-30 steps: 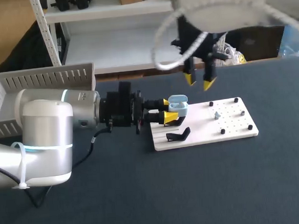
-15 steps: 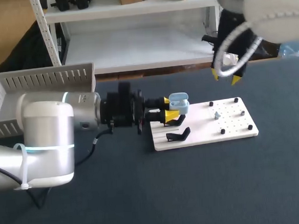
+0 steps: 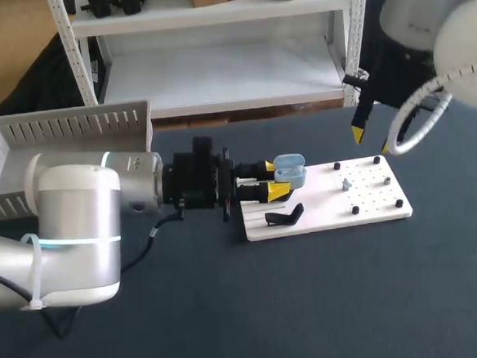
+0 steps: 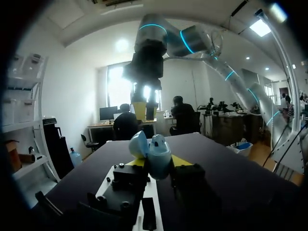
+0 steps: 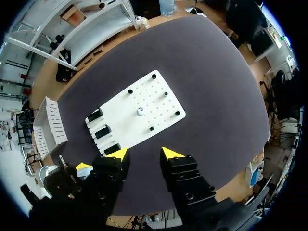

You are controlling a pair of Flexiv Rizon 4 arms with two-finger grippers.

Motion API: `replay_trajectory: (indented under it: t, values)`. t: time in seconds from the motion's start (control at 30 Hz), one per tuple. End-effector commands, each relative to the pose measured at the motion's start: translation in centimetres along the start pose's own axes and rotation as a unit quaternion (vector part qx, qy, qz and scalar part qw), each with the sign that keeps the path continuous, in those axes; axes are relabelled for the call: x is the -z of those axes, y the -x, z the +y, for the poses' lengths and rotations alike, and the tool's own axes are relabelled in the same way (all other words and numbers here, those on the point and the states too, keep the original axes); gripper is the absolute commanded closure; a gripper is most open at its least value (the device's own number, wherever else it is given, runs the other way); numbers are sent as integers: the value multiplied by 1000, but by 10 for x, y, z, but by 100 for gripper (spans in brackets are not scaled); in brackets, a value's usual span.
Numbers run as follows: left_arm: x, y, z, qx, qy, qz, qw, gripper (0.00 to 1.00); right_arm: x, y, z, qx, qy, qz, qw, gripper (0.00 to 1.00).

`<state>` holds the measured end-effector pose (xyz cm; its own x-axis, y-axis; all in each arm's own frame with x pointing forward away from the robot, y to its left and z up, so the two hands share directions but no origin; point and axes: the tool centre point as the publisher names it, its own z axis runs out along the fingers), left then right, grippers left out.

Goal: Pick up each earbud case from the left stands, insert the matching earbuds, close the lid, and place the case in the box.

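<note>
Two left fingers [image 3: 277, 192] pinch the light-blue earbud case [image 3: 290, 172], lid open, over the white board [image 3: 371, 201]. Right fingers [image 5: 171, 154] hang spread, high above the counter [image 3: 313, 305].

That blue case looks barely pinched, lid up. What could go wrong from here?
The left hand grips the blue case only at its fingertips, so it might slip or twist. Its open lid could knock shut against the black stand nearby. The right hand hangs far from the tiny earbud on the white board; grabbing it could miss.
</note>
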<state>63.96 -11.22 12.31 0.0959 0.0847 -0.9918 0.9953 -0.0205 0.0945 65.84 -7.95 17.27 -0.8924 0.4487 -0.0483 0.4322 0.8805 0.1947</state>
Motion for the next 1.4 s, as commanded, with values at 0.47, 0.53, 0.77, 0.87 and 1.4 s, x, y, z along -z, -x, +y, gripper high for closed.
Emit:
replay_trajectory:
  t: [0.47, 0.53, 0.77, 0.87, 1.4]
  values:
    - [-1, 0, -2, -1, 5, -1, 1000, 100, -59, 12, 3, 75, -3, -45, 996, 57]
    - [-1, 0, -2, -1, 5, -1, 1000, 100, -68, 14, 4, 80, -5, -43, 996, 57]
    - [-1, 0, -2, -1, 5, -1, 1000, 100, -90, 21, 6, 85, -7, -31, 996, 58]
    - [-1, 0, -2, -1, 5, -1, 1000, 100, -96, 23, 7, 85, -6, -26, 996, 58]
    - [-1, 0, -2, -1, 5, -1, 1000, 100, -124, 27, 9, 79, -5, -13, 997, 57]
